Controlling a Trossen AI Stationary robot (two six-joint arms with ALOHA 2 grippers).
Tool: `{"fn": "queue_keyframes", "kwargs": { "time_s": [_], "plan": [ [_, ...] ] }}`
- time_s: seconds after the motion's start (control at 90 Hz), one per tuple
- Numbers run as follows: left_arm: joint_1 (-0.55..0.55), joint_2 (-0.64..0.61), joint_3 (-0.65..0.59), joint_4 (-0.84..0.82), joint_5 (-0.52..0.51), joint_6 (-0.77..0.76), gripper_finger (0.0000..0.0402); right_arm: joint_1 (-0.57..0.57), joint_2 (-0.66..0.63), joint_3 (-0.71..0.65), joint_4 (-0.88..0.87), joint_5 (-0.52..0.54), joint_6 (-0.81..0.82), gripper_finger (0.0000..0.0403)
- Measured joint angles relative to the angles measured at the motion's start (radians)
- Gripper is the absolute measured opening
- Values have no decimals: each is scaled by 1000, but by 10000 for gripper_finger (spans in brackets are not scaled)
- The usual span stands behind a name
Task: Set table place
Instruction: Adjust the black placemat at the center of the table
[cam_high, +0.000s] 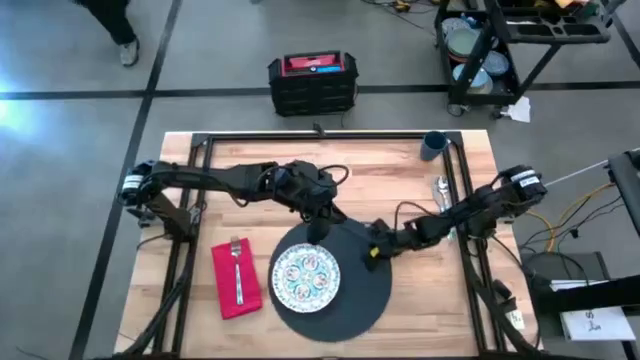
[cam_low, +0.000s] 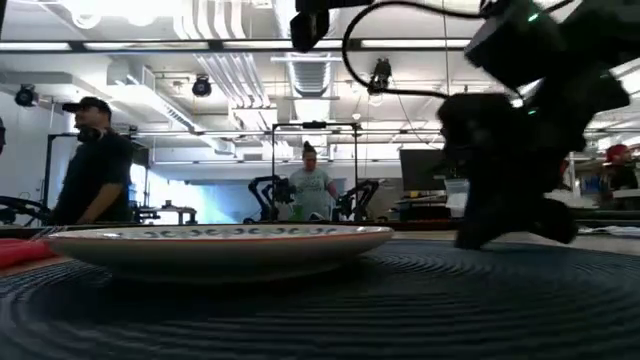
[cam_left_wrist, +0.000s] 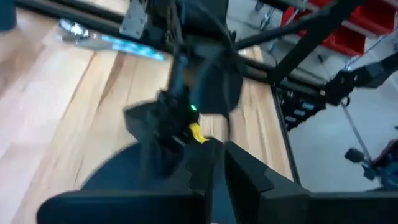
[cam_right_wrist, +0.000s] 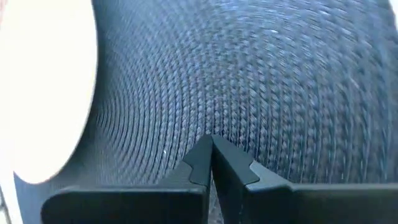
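Jaws of the right gripper (cam_right_wrist: 211, 163) pressed together, empty, over the mat (cam_right_wrist: 261, 74); left gripper (cam_left_wrist: 214, 171) likewise closed.

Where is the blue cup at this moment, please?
In the high view the cup stands near the table's far right corner, beside the black rail, apart from the mat. The silver cutlery lies nearest, just in front of it.

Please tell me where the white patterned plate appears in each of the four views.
High view: plate on the mat's left half, lower centre.
Low view: plate at left, near the lens.
Left wrist view: not in it.
Right wrist view: pale blur at the left edge.
Shared landmark: the dark grey mat.
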Motion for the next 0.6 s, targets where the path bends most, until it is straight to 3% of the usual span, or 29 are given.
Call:
{"fn": "queue_keyframes", "kwargs": {
  "time_s": [0.356, 0.6],
  "plan": [
    [0, 0, -15, -87, 0, 76, 25, -205, -6, 0, -32, 1, -98, 0],
    [3, 0, -16, -143, -1, 141, 23, -218, -10, 0, -46, 5, -106, 0]
  ]
}}
